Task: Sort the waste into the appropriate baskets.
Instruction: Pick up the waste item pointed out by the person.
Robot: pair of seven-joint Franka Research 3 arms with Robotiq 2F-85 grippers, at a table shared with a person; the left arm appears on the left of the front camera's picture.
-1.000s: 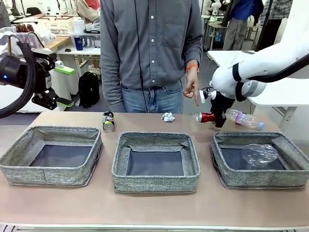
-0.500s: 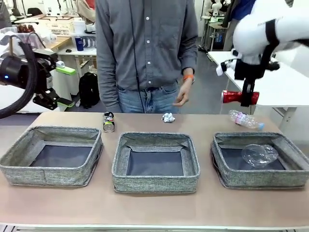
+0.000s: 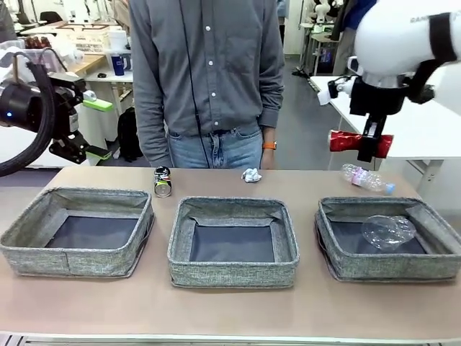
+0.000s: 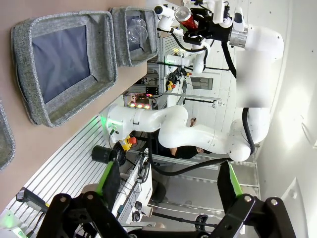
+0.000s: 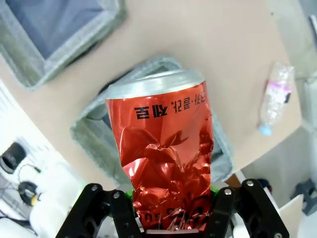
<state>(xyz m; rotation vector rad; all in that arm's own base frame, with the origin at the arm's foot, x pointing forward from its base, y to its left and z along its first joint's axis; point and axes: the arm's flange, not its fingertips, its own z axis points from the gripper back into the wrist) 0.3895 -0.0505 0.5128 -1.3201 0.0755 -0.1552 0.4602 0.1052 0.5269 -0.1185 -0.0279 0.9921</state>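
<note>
1. Upper right of the front view: the right gripper (image 3: 369, 146) is clamped on the crumpled red metal drink can (image 3: 347, 141), held sideways in the air.
2. Lower down, a clear plastic bottle (image 3: 366, 177) lies on the tan table (image 3: 230, 310). A crushed clear bottle (image 3: 387, 231) sits inside the right-hand grey woven basket (image 3: 382, 268).
3. Far left edge: the left gripper (image 3: 97, 130) stands wide, gripping nothing.

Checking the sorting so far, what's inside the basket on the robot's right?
The right basket holds one crumpled clear plastic bottle on its dark bottom. Its near wall hides the bottom's front strip, so anything small there cannot be seen.
</note>
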